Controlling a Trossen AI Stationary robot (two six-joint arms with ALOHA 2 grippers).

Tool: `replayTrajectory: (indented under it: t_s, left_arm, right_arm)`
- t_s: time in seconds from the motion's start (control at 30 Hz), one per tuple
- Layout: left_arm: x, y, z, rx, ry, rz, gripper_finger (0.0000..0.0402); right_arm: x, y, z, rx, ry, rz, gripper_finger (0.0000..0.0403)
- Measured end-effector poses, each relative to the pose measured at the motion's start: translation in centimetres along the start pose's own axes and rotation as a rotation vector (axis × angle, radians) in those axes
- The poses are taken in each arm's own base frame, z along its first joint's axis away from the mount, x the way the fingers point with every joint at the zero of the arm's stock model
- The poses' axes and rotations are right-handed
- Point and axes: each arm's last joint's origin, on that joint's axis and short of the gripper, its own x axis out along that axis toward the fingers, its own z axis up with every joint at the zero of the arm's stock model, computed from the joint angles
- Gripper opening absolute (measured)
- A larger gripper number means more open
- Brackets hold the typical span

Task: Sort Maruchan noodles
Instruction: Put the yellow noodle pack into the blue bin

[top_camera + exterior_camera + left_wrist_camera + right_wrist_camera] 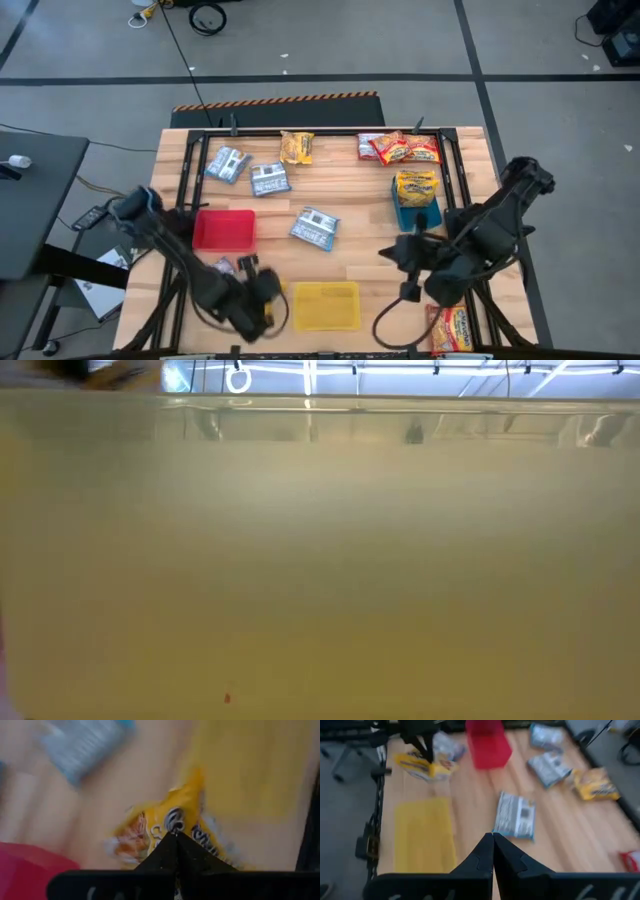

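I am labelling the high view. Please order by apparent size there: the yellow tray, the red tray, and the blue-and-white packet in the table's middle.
1. yellow tray, largest.
2. red tray, a little smaller.
3. blue-and-white packet, clearly smallest.
All lie flat on the table, so nearness hardly affects this.

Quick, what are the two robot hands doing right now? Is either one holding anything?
Left hand: closed on a crinkly yellow plastic noodle packet, near the flat yellow tray.
Right hand: closed, holding nothing, above the wooden table.
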Motion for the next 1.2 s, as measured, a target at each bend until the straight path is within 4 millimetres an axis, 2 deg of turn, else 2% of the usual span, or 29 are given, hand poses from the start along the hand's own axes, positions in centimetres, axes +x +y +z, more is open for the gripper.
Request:
replayTrajectory:
  t_s: [0.17,0.27,0.37,0.5,0.63,0.83,1.0,1.2]
  left_arm:
    - [-3.0,4.1,3.5,-0.293,-0.257,0.066,0.0005]
    - [-3.9,6.1,5.1,-0.431,-0.411,0.124,0.0004]
    - [-3.9,7.4,6.7,-0.552,-0.548,0.178,0.0004]
    - [-3.5,8.5,8.8,-0.678,-0.689,0.211,0.0004]
    - [-2.8,9.4,10.9,-0.767,-0.759,0.207,0.0008]
    - [-2.7,10.7,13.2,-0.9,-0.888,0.224,0.0008]
    - [-2.9,11.3,14.1,-0.949,-0.965,0.255,0.0008]
    - [-3.3,11.7,15.2,-0.994,-1.032,0.263,0.0008]
  right_arm:
    - [-0.2,-0.2,0.2,0.016,-0.069,-0.062,0.0029]
    - [1.1,0.0,0.5,-0.002,-0.082,-0.092,0.0066]
    - [2.7,0.3,1.2,-0.076,-0.134,-0.159,0.0118]
    - [4.7,0.1,3.2,-0.238,-0.228,-0.289,0.0196]
    - [6.0,-0.9,5.9,-0.302,-0.299,-0.272,0.0269]
    - [5.2,-3.6,8.7,-0.191,-0.424,-0.185,0.0357]
    - [5.2,-5.6,9.4,-0.14,-0.428,-0.229,0.0389]
    - [7.1,-7.3,9.5,0.079,-0.387,-0.264,0.038]
